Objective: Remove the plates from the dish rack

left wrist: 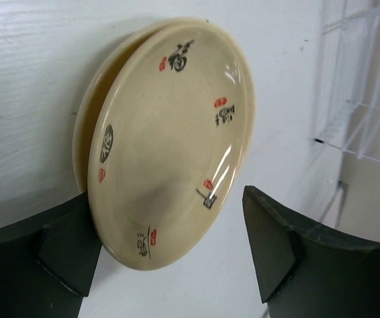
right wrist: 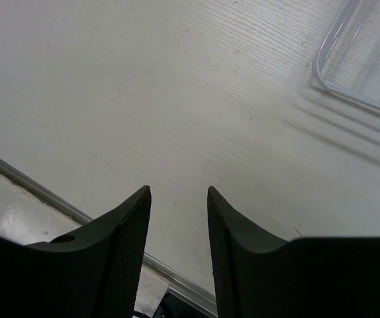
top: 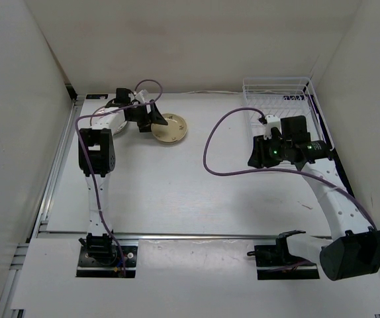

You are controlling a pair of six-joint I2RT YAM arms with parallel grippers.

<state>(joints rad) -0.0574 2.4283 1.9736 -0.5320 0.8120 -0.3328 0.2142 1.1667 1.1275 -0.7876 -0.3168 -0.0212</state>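
A white, faintly wood-grained tabletop (top: 177,192) fills the middle of the frame, closed in by plain white walls (top: 190,40) at the top and both sides, with a silver metal rail (top: 53,173) down its left edge, a thin metal strip (top: 196,236) crossing the lower part, and a small dark mark (top: 307,206) at lower right.

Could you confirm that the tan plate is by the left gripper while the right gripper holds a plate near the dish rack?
Not quite: the right gripper holds nothing; the right wrist view shows its jaws open over bare table. The tan plate is indeed by the left gripper, and the dish rack is near the right one.
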